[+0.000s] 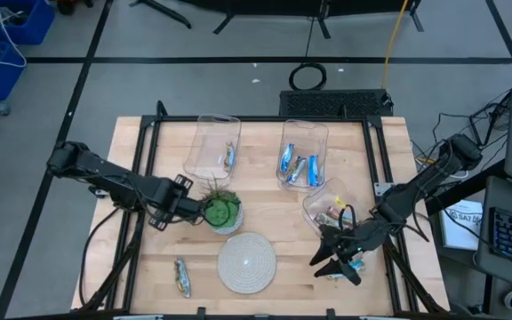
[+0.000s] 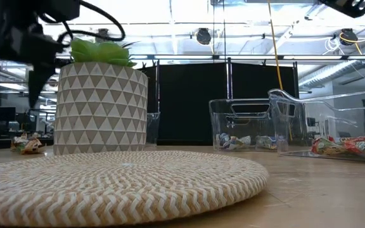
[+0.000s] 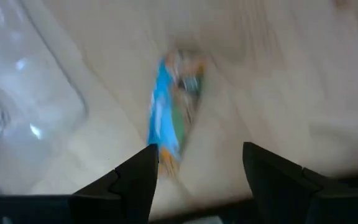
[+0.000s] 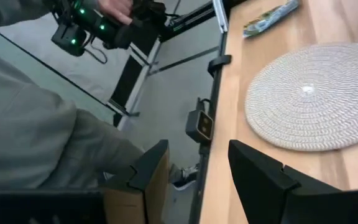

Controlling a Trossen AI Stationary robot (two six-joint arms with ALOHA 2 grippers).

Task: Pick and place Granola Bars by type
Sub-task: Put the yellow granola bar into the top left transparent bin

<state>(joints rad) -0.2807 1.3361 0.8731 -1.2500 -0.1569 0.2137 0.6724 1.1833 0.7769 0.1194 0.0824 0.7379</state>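
My left gripper (image 1: 169, 213) (image 3: 199, 148) is open and points down, just left of the potted plant. Below it a blue and green granola bar (image 3: 173, 106) (image 2: 27, 144) lies flat on the table, nearer one finger than the other, untouched. My right gripper (image 1: 327, 262) (image 4: 197, 144) is open and empty near the table's near right corner, pointing toward the left. Another multicoloured bar (image 1: 182, 277) (image 4: 271, 17) lies flat near the near-left edge. Blue bars (image 1: 299, 166) sit in the middle bin, multicoloured ones (image 1: 332, 213) in the right bin, and one bar (image 1: 229, 157) in the left bin.
Three clear bins (image 1: 213, 147) (image 1: 305, 142) (image 1: 323, 200) stand across the table's far half. A potted plant (image 1: 222, 211) (image 2: 100, 95) is right beside my left gripper. A round woven mat (image 1: 247, 262) (image 4: 309, 96) lies between the arms. A person (image 4: 42, 143) stands off the near edge.
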